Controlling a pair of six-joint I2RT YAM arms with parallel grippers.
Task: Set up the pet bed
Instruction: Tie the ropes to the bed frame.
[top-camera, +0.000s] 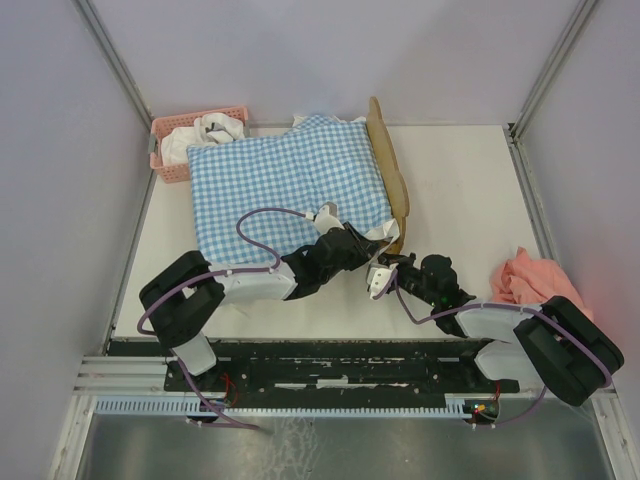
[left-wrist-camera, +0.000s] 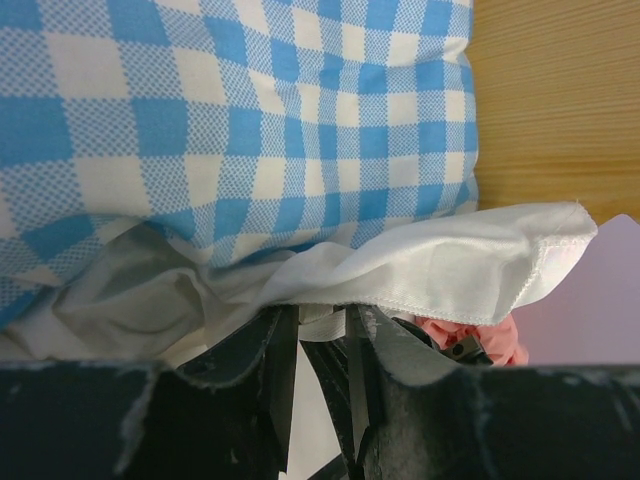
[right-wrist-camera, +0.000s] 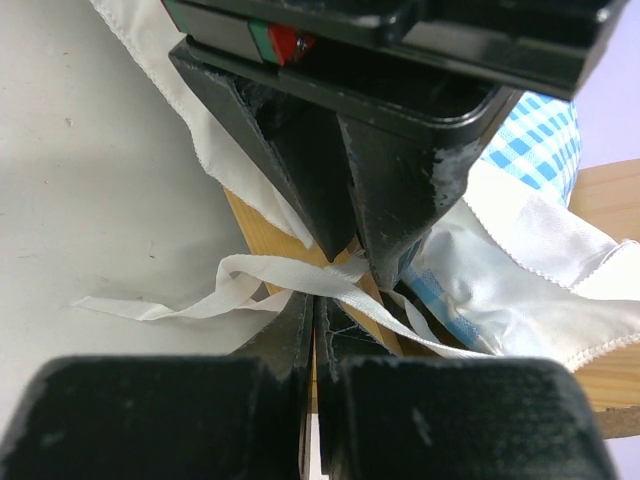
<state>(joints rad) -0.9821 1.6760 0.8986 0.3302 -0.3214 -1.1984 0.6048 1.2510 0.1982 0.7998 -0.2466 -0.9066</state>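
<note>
**Both grippers meet at the near corner of the bed**

The black mounting rail (top-camera: 330, 365) lies closest, at the near edge, with both arms reaching away from it toward the middle of the white table (top-camera: 470, 200). The gingham bedding (top-camera: 285, 170) is the largest thing there: a blue-and-white checked cushion with a white ruffled hem, covering most of the pet bed (top-camera: 388, 165). The bed sits at the far middle of the table. Only its wavy light-wood headboard shows from above, standing along the cushion's right edge. A pink basket (top-camera: 160, 128) holding a white cloth (top-camera: 205, 130) touches the cushion's far-left corner. A crumpled pink cloth (top-camera: 525, 280) lies well apart, near the right edge of the table.

The left gripper (left-wrist-camera: 318, 340) sits under the ruffle at the cushion's near-right corner. Its fingers are partly open with a strip of white ribbon (right-wrist-camera: 230, 290) between them — not clenched on it, as far as the wrist views show. The right gripper (right-wrist-camera: 315, 310) faces it tip to tip. Its fingers are pressed flat together and the same ribbon crosses their tips, just above the wooden frame corner — a loose end trails left across the bare table.
</note>
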